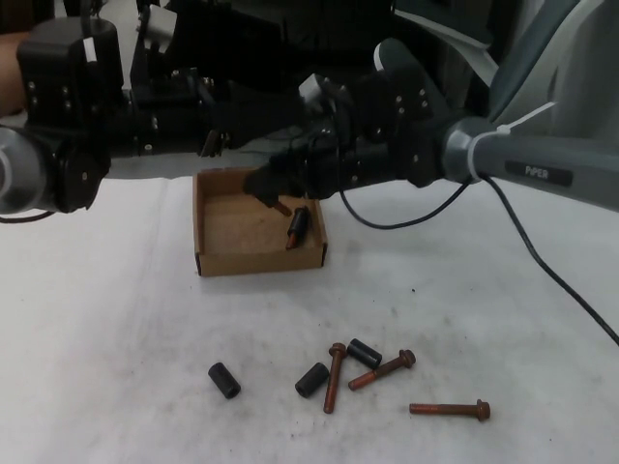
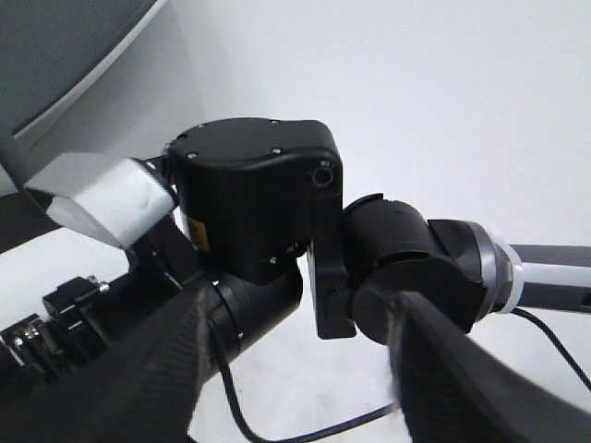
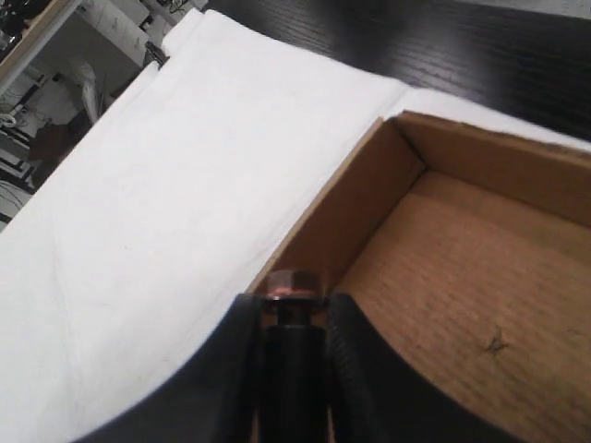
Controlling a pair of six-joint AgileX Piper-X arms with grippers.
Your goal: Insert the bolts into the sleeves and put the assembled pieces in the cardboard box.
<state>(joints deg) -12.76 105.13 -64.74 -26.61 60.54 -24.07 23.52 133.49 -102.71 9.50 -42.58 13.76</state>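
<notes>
Right wrist view: right pincer (image 3: 294, 318) clamped on a sleeved bolt (image 3: 294, 293) over the cardboard box (image 3: 462, 157). One assembled piece (image 1: 298, 227) seemingly lies inside; three bolts (image 1: 450, 410) and three sleeves (image 1: 223, 379) wait on the table (image 1: 116, 319).

**Robotics laboratory, bench-top manipulation station.** Two black jointed robot arms, the left arm (image 1: 58, 116) and the right arm (image 1: 542, 159), reach over a surface (image 1: 116, 319) draped in white cloth. A loose black cable (image 1: 392, 228) hangs from the right arm onto the cloth, and a white cable tie (image 1: 522, 118) binds that arm's grey link. Test hardware lies scattered on the cloth: copper-coloured bolts (image 1: 450, 410), black sleeves (image 1: 223, 379) and a small open cardboard box (image 1: 259, 259). Beyond the cloth runs a dark wood-grain tabletop (image 3: 416, 37). Open shelving (image 3: 37, 55) with indistinct equipment stands in the room behind.
</notes>
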